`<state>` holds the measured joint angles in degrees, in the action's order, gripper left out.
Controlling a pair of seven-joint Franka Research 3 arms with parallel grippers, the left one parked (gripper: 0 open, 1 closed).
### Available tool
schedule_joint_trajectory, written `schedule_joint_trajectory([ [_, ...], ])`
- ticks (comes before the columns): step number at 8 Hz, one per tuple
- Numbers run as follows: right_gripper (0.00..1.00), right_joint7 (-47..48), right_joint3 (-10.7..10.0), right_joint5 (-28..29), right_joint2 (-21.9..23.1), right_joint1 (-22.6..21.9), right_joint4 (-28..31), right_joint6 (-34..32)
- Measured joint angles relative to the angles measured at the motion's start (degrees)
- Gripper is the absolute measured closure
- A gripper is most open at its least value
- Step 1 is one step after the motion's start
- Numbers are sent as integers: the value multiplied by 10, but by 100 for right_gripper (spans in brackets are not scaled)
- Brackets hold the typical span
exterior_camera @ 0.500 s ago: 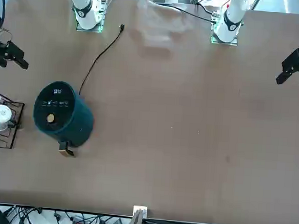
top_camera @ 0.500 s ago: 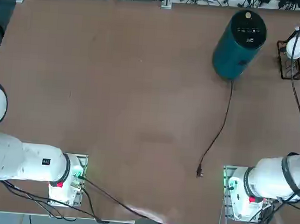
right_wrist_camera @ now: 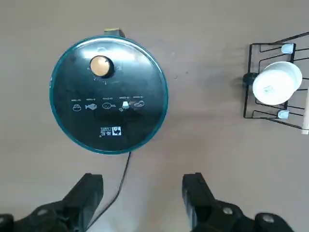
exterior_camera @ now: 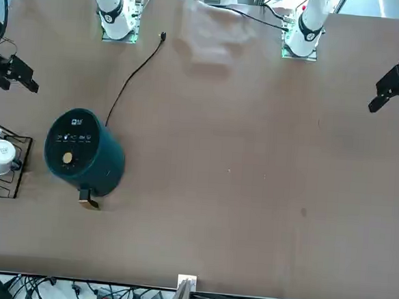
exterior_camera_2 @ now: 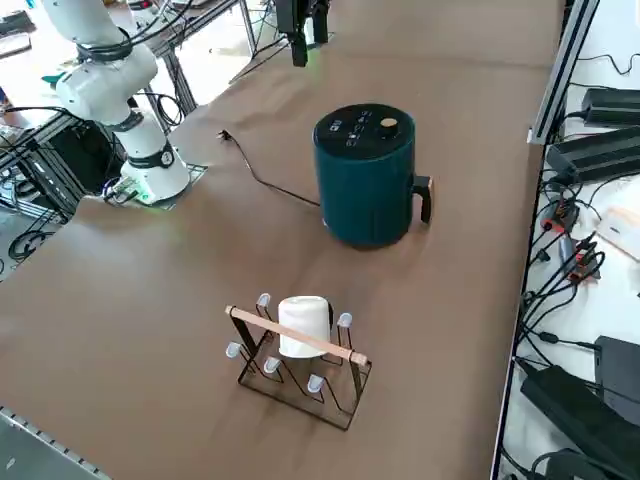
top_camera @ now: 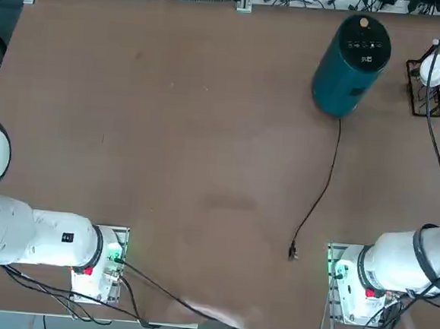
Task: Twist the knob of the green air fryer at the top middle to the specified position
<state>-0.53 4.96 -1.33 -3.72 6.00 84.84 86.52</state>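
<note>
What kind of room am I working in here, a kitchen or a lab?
Most likely a robotics lab. The fryer stands on a bare brown table with arm bases bolted to it, and power bricks and cables hang along the edge. The right hand hovers open off to the side of the fryer.

- Tall teal-green air fryer [exterior_camera_2: 363, 190]: smooth body, satin sheen, looks like plastic.
- Its round black control panel [right_wrist_camera: 110, 96]: glossy, reflective, white printed icons.
- Small round tan knob [right_wrist_camera: 100, 66]: smooth, slight shine.
- Thin black power cord [top_camera: 321, 191]: matt, rubbery look.
- Brown table [exterior_camera: 253, 160]: matt, flat, faintly scuffed.
- Black wire rack [exterior_camera_2: 300, 375]: thin metal, with a pale wooden bar.
- White cup [exterior_camera_2: 303, 325] in rack: smooth, matt.
- Right gripper [right_wrist_camera: 142, 203]: matt black plastic fingers [right_wrist_camera: 87, 195].
</note>
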Motion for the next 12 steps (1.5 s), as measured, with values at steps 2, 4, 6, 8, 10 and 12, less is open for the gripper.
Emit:
schedule_joint_trajectory([
  [2,0,0,0,0,-6,-1,1,7],
  [4,0,0,2,0,-21,-5,3,11],
  [6,0,0,2,0,-44,-10,5,24],
  [8,0,0,3,0,-68,-13,5,71],
  [10,0,-1,3,-10,-86,-30,5,107],
  [12,0,-1,3,-14,-105,-40,6,135],
])
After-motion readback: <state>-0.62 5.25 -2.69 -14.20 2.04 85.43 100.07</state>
